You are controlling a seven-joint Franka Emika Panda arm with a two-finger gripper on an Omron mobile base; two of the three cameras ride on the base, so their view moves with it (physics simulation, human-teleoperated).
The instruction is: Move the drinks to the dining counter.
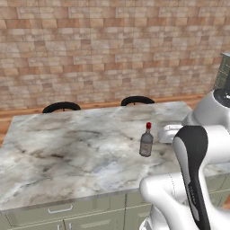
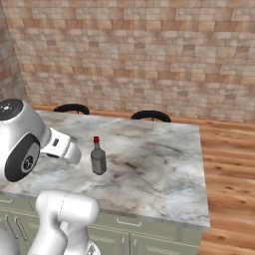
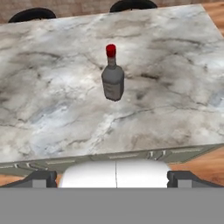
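Bottle stands upright on the worktop, at about 12 o'clock from our tool in the hand view, well apart from it and free of any grip. We see the tool's two tips spread wide with nothing between them. We judge the glass stiff, smooth and breakable, fairly heavy; we would take it around the body, below the red cap.

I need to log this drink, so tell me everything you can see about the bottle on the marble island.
The bottle is squat, of grey-brown glass, with a short neck, a red cap and a pale label on its body. It stands upright and capped on the dining counter, well in from every edge. Only the marble touches it, with nothing beside it.
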